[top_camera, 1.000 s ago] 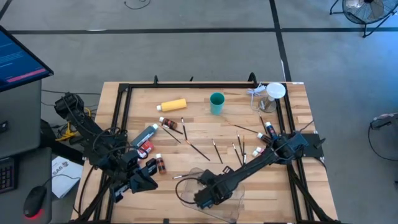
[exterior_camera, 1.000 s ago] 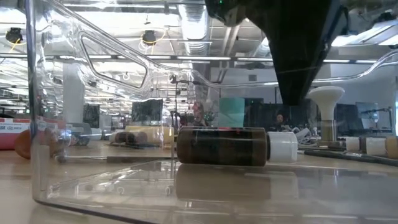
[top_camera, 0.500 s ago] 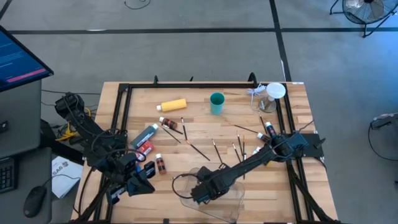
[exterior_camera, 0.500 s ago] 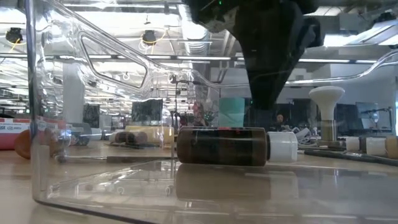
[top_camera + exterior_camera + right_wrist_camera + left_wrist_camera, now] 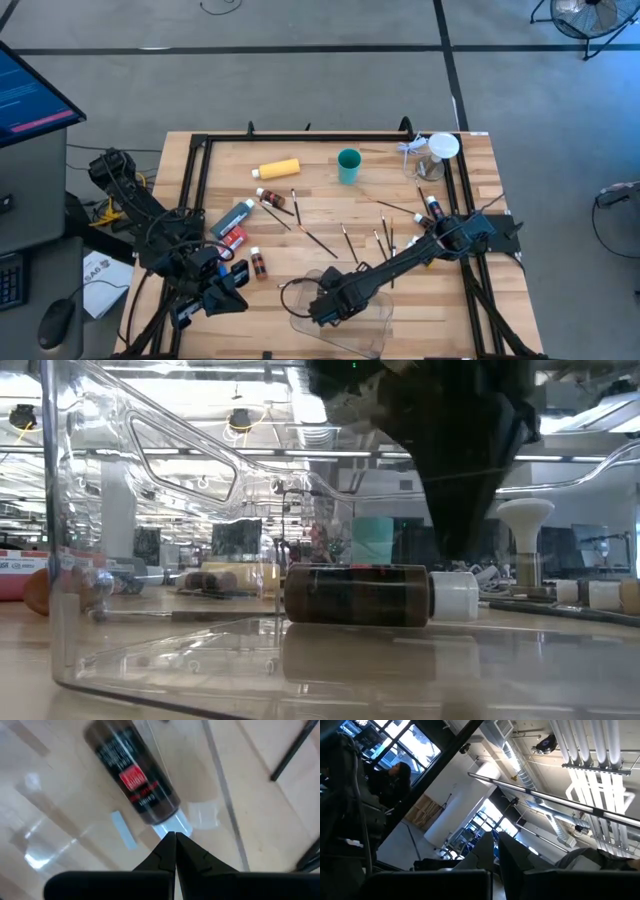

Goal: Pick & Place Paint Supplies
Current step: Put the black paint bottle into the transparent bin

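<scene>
Right gripper (image 5: 175,836) closed, empty, above one brown bottle (image 5: 132,772) in tray (image 5: 220,780); left gripper (image 5: 496,837) closed

The right hand (image 5: 175,837) has the brown bottle's (image 5: 132,772) white cap visible in its wrist view.

Brown white-capped paint bottle (image 5: 357,595) lies sideways in tray (image 5: 180,660).
</scene>
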Controlling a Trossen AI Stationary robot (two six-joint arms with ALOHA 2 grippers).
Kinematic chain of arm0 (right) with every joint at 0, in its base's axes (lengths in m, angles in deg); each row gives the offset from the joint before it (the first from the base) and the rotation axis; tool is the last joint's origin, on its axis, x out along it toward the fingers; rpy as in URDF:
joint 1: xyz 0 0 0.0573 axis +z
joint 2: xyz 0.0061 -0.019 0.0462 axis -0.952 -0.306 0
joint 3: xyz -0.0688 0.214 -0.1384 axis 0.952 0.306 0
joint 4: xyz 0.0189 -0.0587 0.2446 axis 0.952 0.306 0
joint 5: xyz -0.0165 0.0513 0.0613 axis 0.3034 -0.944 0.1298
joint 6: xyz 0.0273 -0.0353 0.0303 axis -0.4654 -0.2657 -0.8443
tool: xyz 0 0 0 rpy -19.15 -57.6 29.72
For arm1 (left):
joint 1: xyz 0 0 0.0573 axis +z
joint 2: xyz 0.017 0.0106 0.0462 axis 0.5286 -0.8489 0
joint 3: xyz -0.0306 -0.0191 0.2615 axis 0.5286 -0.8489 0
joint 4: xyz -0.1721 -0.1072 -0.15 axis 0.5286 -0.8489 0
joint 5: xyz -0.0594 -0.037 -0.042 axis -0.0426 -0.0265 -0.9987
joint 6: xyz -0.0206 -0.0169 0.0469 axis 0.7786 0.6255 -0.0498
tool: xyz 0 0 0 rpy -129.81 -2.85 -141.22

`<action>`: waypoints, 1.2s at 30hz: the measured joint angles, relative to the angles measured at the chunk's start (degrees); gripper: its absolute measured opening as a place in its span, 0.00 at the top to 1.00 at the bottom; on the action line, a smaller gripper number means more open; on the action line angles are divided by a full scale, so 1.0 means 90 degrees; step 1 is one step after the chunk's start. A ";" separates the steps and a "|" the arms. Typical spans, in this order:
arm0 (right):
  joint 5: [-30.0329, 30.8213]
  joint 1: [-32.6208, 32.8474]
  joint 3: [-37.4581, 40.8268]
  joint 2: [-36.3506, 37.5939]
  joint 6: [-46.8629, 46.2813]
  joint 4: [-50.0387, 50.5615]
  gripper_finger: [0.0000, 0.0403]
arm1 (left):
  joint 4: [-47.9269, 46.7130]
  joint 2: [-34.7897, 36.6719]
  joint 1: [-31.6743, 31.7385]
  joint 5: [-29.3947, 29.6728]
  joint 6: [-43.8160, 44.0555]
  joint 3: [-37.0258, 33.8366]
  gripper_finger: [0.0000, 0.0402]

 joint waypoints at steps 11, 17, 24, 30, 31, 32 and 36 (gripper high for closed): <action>-0.0198 0.0086 0.0442 -0.0002 -0.0034 -0.0562 1.00 | -0.0033 0.0000 0.0019 0.0032 -0.0003 0.0000 1.00; -0.0133 0.0017 0.0444 -0.0005 -0.0051 -0.0858 1.00 | -0.0040 0.0000 0.0022 0.0088 -0.0003 0.0000 1.00; 0.0143 -0.0010 0.0444 -0.0005 -0.0262 -0.1393 1.00 | -0.0042 0.0000 0.0021 0.0123 -0.0003 0.0000 1.00; 0.0383 -0.0016 0.0444 -0.0005 -0.0387 -0.1642 1.00 | -0.0042 0.0000 0.0019 0.0120 0.0015 0.0000 1.00; 0.0406 -0.0021 0.0444 -0.0005 -0.0388 -0.1640 1.00 | -0.0042 0.0000 0.0008 0.0122 0.0016 0.0000 1.00; 0.0439 -0.0033 0.0444 -0.0005 -0.0387 -0.1632 1.00 | -0.0041 0.0000 -0.0003 0.0122 0.0018 0.0000 1.00; 0.0706 -0.0051 0.0442 -0.0005 -0.0388 -0.1628 1.00 | -0.0042 0.0000 -0.0022 0.0118 0.0033 0.0000 1.00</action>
